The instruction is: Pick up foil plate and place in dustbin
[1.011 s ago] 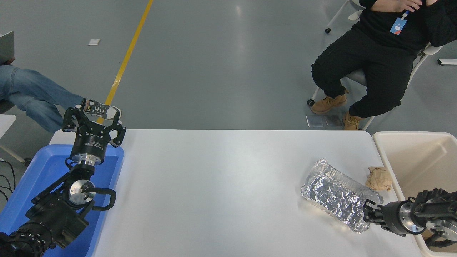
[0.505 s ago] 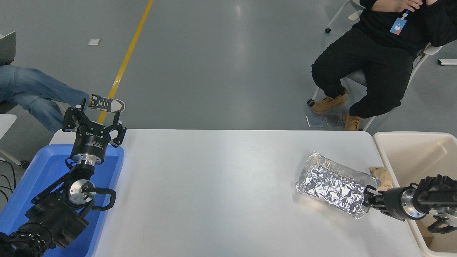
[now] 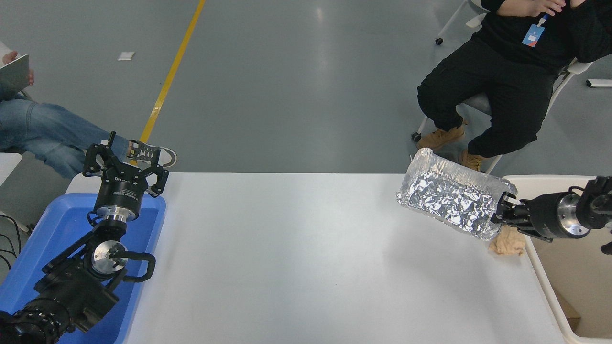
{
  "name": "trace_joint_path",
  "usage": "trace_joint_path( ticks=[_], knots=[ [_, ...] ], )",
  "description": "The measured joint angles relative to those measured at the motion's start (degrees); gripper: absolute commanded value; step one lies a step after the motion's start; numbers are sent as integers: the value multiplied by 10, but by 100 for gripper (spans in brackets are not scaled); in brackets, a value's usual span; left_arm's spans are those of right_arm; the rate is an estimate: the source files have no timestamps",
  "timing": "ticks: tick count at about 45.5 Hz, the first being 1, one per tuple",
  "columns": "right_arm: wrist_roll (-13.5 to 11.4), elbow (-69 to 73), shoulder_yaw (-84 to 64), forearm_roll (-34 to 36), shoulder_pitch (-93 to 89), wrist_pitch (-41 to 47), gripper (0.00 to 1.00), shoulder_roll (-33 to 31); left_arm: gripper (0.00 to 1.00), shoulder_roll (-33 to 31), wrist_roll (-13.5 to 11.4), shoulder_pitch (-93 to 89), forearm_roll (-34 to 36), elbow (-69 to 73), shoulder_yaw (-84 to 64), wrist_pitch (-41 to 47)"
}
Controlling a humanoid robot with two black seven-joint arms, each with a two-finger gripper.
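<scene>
I'm pinching the foil plate (image 3: 452,198) by its rim with my right claw (image 3: 501,216), holding it up over the table's far right corner beside the dustbin (image 3: 554,182). It's looking super light and flimsy, so I'm guessing any hard squeeze crumples it.

Crinkled foil plate (image 3: 452,198) aloft (tilted) beside dustbin (image 3: 564,267)

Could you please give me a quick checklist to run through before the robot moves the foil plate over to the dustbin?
1. Right gripper shut on the foil plate at its right end: ok.
2. Plate lifted off the table: ok.
3. Plate over the dustbin: not ok, it hangs left of the rim.
4. Paper wad not caught on the plate: ok.
5. Left gripper parked over the blue tub: ok.
</scene>
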Motion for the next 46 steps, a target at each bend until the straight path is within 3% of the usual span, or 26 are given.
trace_joint_path(
  ticks=[24,46],
  knots=[
    [-2,-6,-5,-1,121,75,0,-47,99,0,0,0,0,0,0,0],
    [-3,-140,7,34,33,35,0,-52,99,0,0,0,0,0,0,0]
  ],
)
